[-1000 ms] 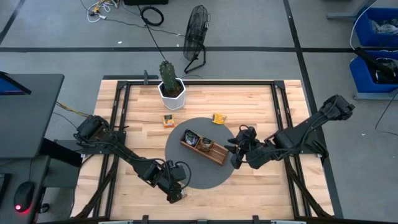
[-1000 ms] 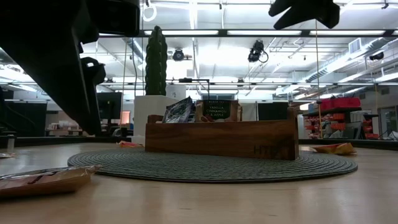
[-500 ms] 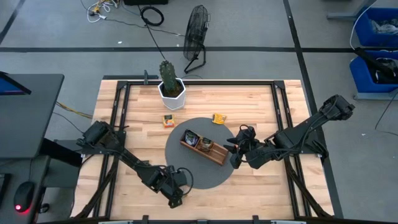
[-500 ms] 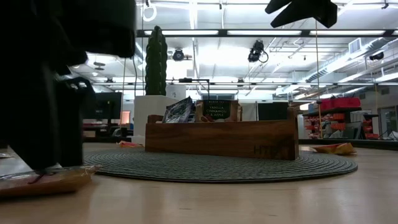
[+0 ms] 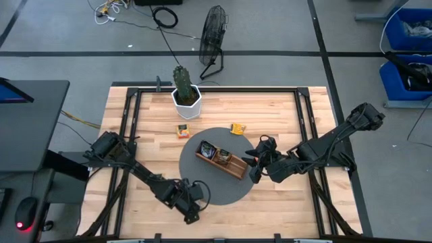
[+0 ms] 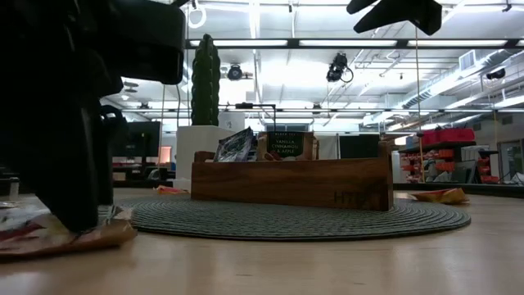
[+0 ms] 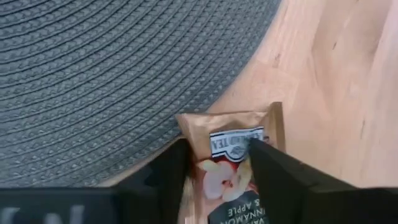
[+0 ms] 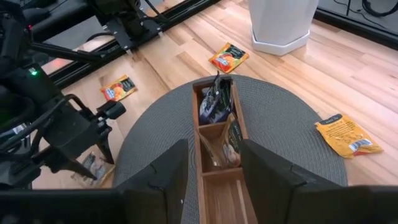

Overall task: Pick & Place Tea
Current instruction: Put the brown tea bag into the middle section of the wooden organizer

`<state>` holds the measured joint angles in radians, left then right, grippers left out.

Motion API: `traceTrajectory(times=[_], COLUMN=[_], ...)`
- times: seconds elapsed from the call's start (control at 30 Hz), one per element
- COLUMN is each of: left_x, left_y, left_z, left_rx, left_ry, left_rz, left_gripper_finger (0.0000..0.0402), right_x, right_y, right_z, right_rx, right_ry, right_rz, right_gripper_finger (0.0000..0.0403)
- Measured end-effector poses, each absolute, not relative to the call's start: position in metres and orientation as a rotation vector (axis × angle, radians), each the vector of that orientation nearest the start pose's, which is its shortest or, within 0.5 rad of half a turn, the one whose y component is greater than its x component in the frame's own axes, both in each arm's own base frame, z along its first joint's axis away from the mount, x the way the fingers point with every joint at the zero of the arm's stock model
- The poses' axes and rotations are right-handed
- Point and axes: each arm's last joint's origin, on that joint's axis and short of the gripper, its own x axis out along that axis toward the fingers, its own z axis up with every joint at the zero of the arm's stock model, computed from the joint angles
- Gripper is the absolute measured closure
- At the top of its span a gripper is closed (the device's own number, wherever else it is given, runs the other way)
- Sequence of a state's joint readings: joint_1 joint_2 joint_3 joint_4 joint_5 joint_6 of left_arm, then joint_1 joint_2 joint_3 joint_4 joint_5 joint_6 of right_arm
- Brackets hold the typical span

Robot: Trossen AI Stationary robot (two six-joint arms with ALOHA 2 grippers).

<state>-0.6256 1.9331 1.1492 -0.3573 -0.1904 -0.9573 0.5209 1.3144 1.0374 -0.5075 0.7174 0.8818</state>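
Observation:
My left gripper stands at the table's near edge, just off the grey round mat, with its fingers down on a pale beige tea packet. That packet also shows in the low view, buckled under the dark fingers. My right gripper hangs open above the right end of the brown divided tray and holds nothing. The tray rests on the mat with dark and beige packets standing in its compartments. More packets lie flat on the wood: orange ones and a yellow one. My left gripper has the beige tea packet between its two fingers, which come from above, pointing down. They sit on the packet's two side edges, level with its printed label. The packet lies on the table beside the mat's rim and is buckled between the fingers.
A cactus in a white pot stands near the table's far edge. The table's black frame rails run along its sides. Bare wood lies to the right of the mat.
My left gripper has come down onto the beige packet at the near edge, shifting slightly toward the table's left. The packet, which lay flat a second ago, is now buckled, with its ends lifted a little off the wood. My right gripper has kept still.

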Motion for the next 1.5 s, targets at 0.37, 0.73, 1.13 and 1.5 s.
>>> traceTrajectory(times=[0.37, 0.73, 1.13, 1.5], left_x=[0.292, 0.263, 0.248, 0.267], left_y=[-0.216, -0.179, -0.147, -0.131], left_z=[0.145, 0.249, 0.328, 0.335], left_rx=[-0.423, -0.403, -0.450, -0.535], left_ry=[1.162, 0.753, -0.114, -0.260], left_rz=[0.081, 0.279, 0.809, 0.943], left_gripper_finger=[0.0392, 0.0398, 0.0398, 0.0399], right_x=[0.242, 0.244, 0.261, 0.301], right_y=[0.117, 0.118, 0.121, 0.105], right_z=[0.286, 0.288, 0.313, 0.322], right_rx=[0.392, 0.410, 0.455, 0.438], right_ry=[0.498, 0.478, 0.199, -0.026], right_rz=[-0.441, -0.432, -0.401, -0.378], right_gripper_finger=[0.0248, 0.0248, 0.0248, 0.0248])
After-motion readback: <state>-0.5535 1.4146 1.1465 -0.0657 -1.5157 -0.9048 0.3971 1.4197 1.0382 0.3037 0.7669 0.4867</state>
